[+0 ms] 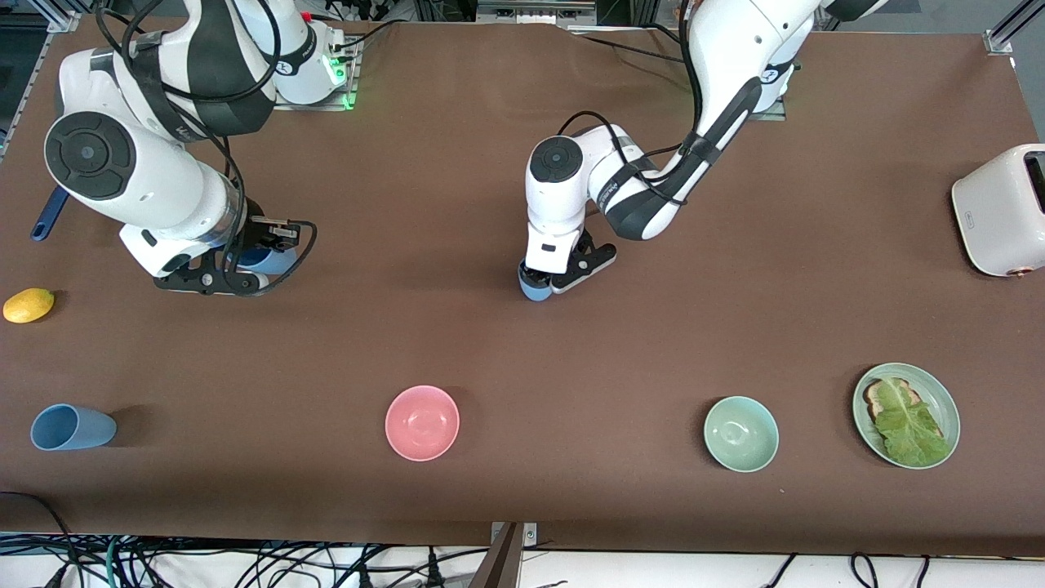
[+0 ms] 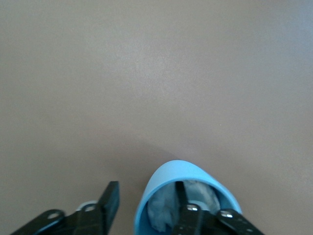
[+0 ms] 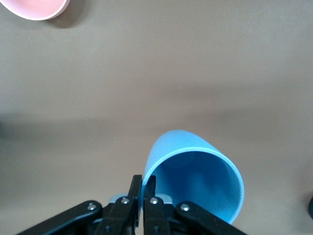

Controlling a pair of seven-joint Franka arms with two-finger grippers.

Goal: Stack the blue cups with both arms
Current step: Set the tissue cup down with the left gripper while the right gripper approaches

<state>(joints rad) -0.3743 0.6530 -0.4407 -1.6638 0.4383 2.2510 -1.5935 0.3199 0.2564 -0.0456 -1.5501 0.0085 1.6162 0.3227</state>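
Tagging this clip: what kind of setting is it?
Likely a robotics lab bench staged as a kitchen: brown-covered table, loose cables along its edge, plus props like a toaster and pink bowl.

Front cam sits high, staring down at the whole desk [image 1: 522, 343], bases up at 12 o'clock. Both wrist cams hug their claws, facing brown desk; right wrist shares the pink bowl [image 3: 36, 7] with front.
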